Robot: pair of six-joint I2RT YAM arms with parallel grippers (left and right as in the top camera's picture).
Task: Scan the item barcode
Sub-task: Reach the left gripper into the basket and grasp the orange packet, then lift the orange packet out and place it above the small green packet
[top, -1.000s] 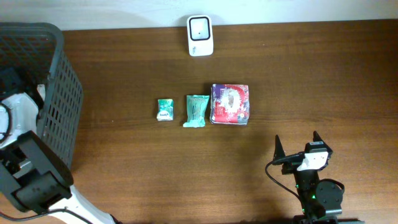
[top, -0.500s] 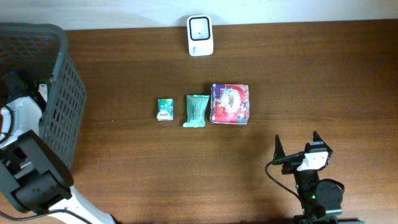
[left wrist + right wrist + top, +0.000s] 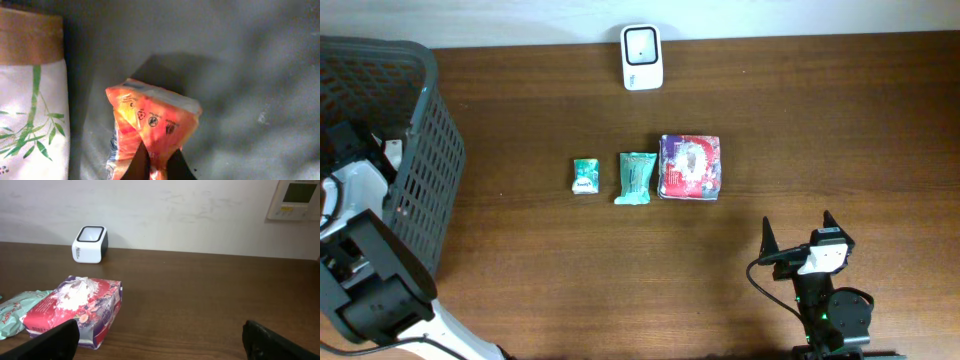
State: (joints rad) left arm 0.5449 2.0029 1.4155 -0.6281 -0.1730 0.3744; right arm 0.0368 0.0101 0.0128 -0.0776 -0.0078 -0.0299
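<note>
Gaping wide near the front edge of the desk (image 3: 840, 130), the right gripper (image 3: 798, 228) holds nothing. At the left edge, inside the basket (image 3: 425, 150), the left gripper (image 3: 156, 161) is clenched on an orange packet (image 3: 150, 117). A green sachet (image 3: 585, 176), a teal packet (image 3: 636, 178) and a red pack (image 3: 690, 168) lie in a row mid-desk. The scanner (image 3: 642, 57) stands at the far edge.

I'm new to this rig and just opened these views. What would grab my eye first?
The bright orange packet dominates the left wrist view, pinched at its lower edge by the left gripper inside the dark mesh basket at the left of the table. Mid-table, a red and purple pack stands out, with the white scanner at the far edge.
</note>
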